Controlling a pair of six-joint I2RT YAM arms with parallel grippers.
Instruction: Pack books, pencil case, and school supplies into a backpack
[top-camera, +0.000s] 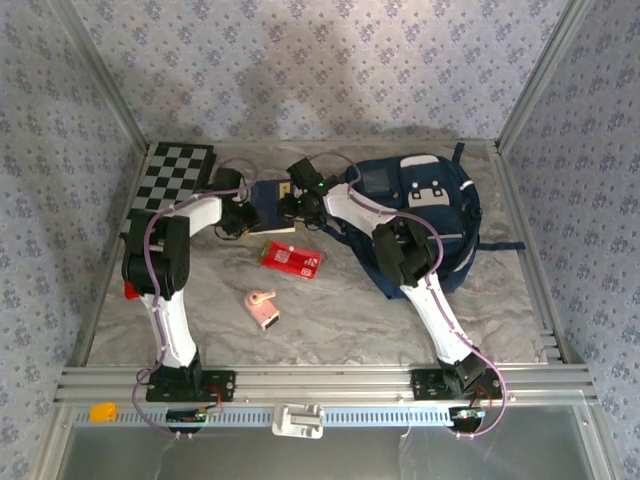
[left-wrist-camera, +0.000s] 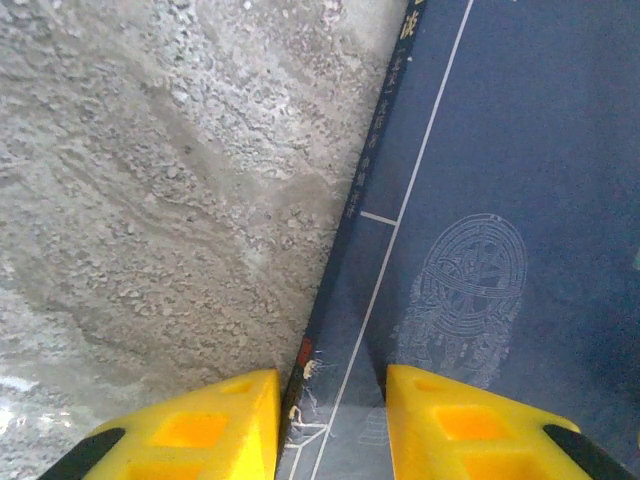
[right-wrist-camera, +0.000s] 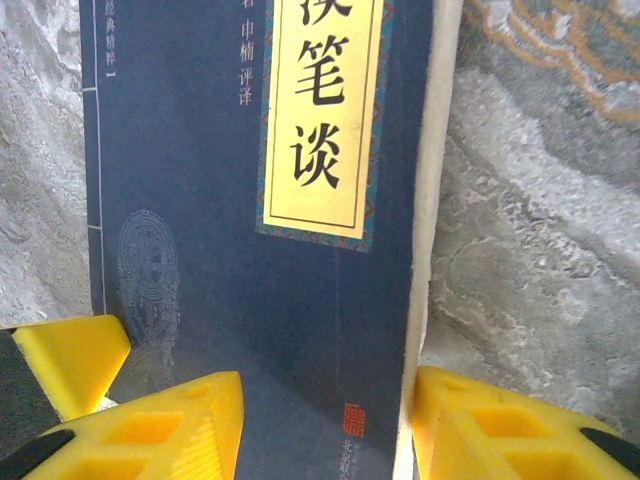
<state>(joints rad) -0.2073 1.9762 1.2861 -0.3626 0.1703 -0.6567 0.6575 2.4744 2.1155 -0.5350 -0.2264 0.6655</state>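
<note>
1. While the navy book lies flat on the tabletop close to the far edge, left of the middle, both arms reach in over it from opposite sides.
2. The left gripper is released. Its yellow jaws stand apart and straddle the book's spine, with one finger over bare marble and the other over the dark cover. Nothing is clamped between them.
3. The right gripper is also released and grasps nothing. One finger hangs over the cover below the yellow title strip. The other is past the pale page edge, above the marble.
4. The backpack lies in the far right corner of the tabletop with its white-grey patches facing up. The right arm crosses its left side.
5. The red pencil case rests near the middle of the tabletop, on the near side of the book and apart from it.
6. The pink gadget lies closer to the near edge, left of the middle, apart from the pencil case.
7. A checkered board fills the far left corner.
8. A small red block sits at the left edge beside the left arm.
</note>
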